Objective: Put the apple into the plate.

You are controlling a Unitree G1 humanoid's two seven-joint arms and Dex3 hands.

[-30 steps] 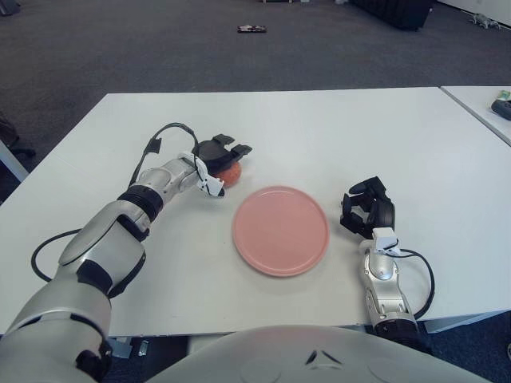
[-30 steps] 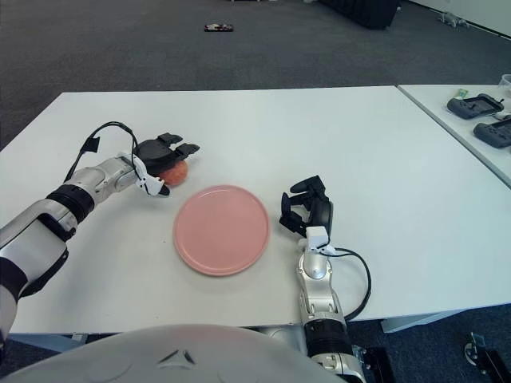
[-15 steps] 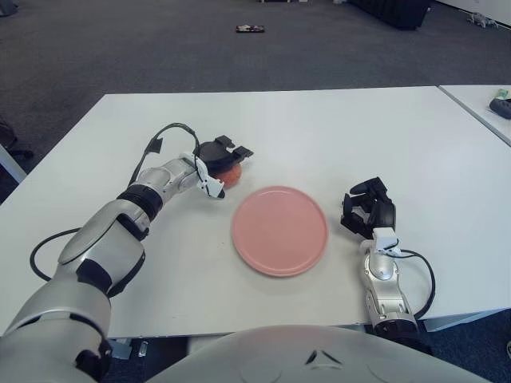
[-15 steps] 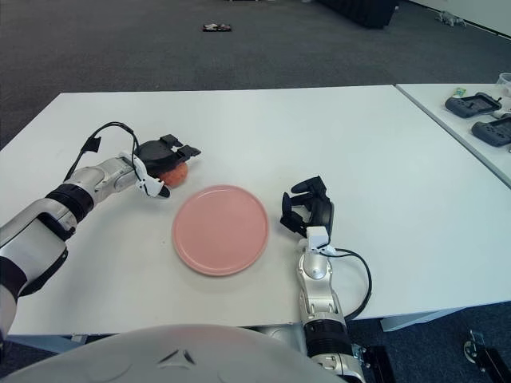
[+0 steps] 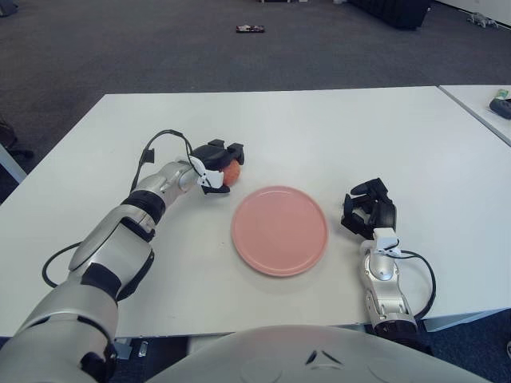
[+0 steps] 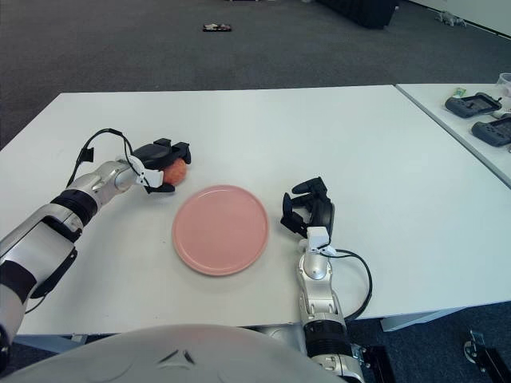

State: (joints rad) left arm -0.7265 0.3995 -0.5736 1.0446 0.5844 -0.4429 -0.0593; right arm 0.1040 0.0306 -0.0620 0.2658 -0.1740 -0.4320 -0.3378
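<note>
A reddish apple [image 5: 233,171] sits on the white table [image 5: 319,136], just left of and behind the round pink plate [image 5: 279,230]. My left hand [image 5: 219,162] is closed around the apple from the left, with its dark fingers wrapped over the top and side, so only the apple's right part shows. The plate has nothing in it. My right hand [image 5: 369,209] shows to the right of the plate, with fingers relaxed and nothing in them.
A second white table [image 6: 479,128] stands to the right with dark controllers [image 6: 473,104] on it. A black cable [image 5: 160,144] loops above my left wrist. A small dark object [image 5: 251,29] lies on the carpet far behind.
My left hand's fingers, spread above the apple before, have curled down around it. The wrist has shifted slightly to the left. The right hand and the plate have stayed put.
</note>
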